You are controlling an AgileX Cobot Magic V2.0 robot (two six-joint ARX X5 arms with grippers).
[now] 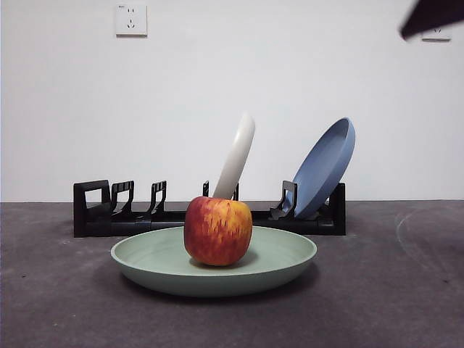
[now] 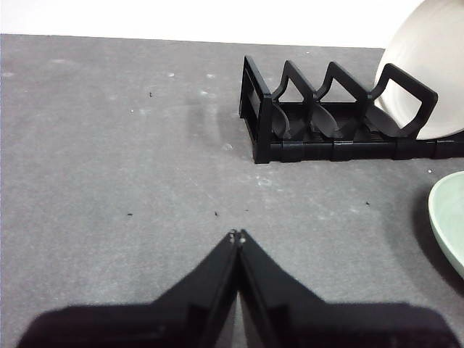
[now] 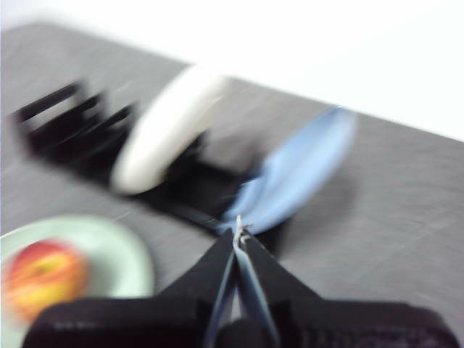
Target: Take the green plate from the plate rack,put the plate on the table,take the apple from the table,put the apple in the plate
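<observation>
The pale sage-green round plate (image 1: pixel 145 261) looks matte and smooth; beneath it, the dark grey table (image 1: pixel 58 304) is rough, speckled.

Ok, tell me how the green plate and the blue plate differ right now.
The green plate lies flat on the table in front of the plate rack; the blue plate stands tilted in the rack. The green plate holds the apple; the blue plate holds nothing. Both are round, shallow and matte.

The red-yellow apple (image 1: pixel 217 230) sits in the green plate (image 1: pixel 283 254) on the table (image 1: pixel 58 304), before the plate rack (image 1: pixel 94 210).
</observation>
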